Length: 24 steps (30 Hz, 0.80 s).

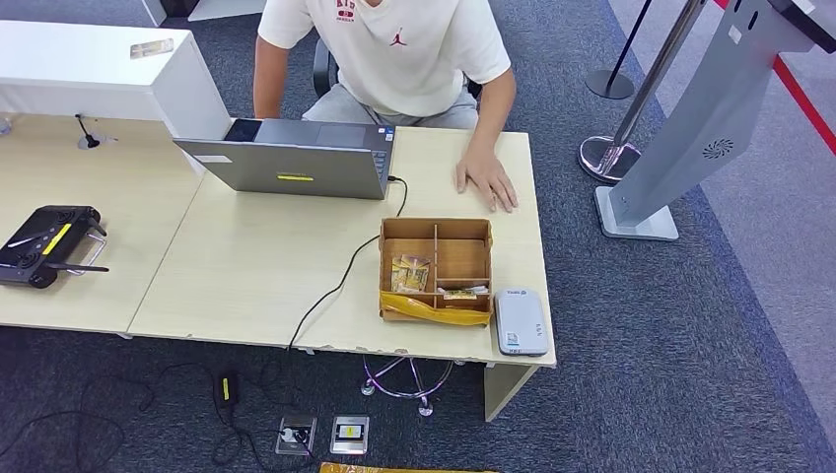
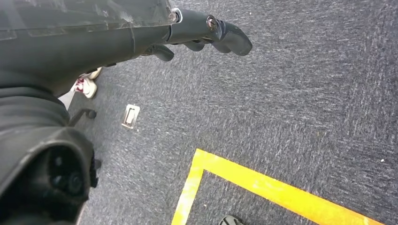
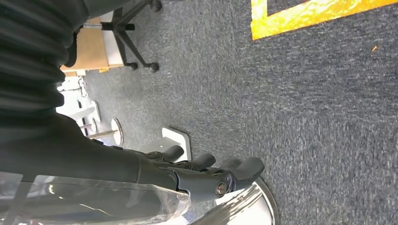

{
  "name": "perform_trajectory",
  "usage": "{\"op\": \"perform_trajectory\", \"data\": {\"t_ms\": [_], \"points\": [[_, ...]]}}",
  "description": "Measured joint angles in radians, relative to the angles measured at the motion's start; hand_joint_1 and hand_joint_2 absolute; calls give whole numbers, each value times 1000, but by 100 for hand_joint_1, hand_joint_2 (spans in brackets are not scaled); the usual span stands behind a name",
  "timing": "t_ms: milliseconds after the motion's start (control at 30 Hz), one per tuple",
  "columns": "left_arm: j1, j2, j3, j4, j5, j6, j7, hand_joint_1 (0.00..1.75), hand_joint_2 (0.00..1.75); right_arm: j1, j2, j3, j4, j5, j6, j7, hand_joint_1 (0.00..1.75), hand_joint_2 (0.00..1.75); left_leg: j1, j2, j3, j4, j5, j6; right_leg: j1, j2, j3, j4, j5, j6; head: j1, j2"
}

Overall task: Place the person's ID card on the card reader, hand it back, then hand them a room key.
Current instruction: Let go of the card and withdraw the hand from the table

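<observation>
Both robot hands hang over the carpet, the left hand [image 2: 206, 35] and right hand [image 3: 206, 171] loose and holding nothing, while the card reader [image 1: 521, 321] lies on the counter [image 1: 256, 271].

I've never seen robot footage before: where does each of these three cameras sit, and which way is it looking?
Head view: high on the body, looking down at the pale wooden desk; none of its body shows.
Left wrist view: behind the hanging left hand, facing grey carpet.
Right wrist view: behind the right hand, facing floor.
Both wrist views share carpet and yellow floor tape.

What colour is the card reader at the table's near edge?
The card reader is pale silver-grey, clearest in the head view.
</observation>
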Motion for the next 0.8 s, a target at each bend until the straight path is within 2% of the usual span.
{"op": "perform_trajectory", "data": {"t_ms": [367,800], "points": [[1,-8,0,-3,0,-7,-6,0,0,0,6,0,0,10,2,-7,0,175,0,0,0,0,0,0,0,0,0,0,0,0,0,0],[1,-8,-1,-3,0,-110,19,0,0,0,6,0,0,10,8,-7,0,175,0,0,0,0,0,0,0,0,0,0,0,0,0,0]]}}
